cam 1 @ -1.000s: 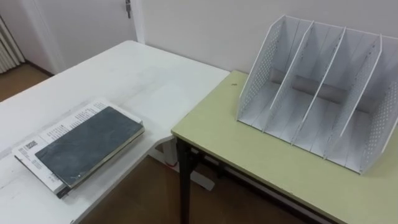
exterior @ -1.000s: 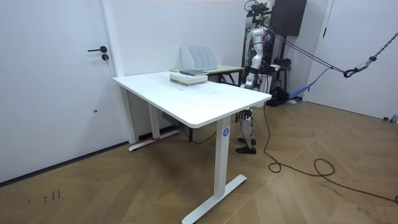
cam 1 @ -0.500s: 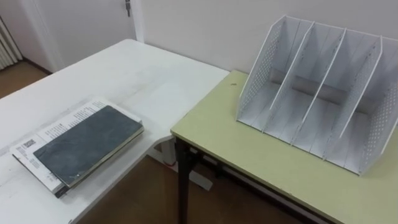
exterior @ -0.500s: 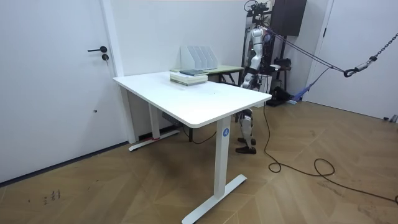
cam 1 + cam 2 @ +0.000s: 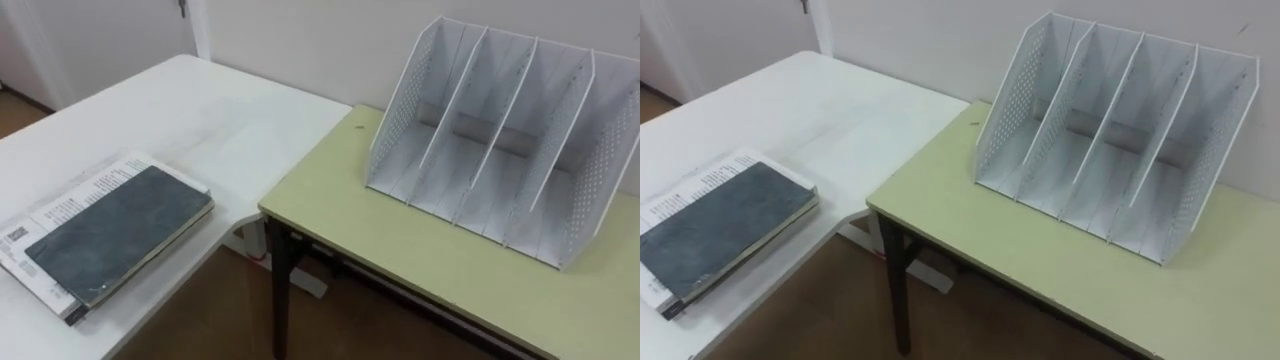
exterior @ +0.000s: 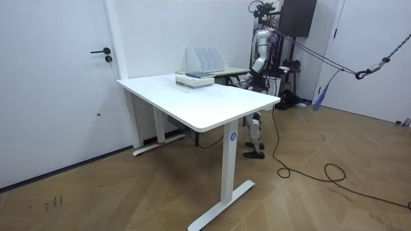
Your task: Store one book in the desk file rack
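Grey book (image 5: 108, 232) lies atop white book (image 5: 70, 197), well apart from rack (image 5: 497, 150); a grab could drag both; hands (image 6: 249, 77) too small to tell state.

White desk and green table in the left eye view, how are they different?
The white desk stands on white legs; the green table on dark legs. The white desk carries the stacked books; the green table carries the file rack. Both stand side by side at the wall.
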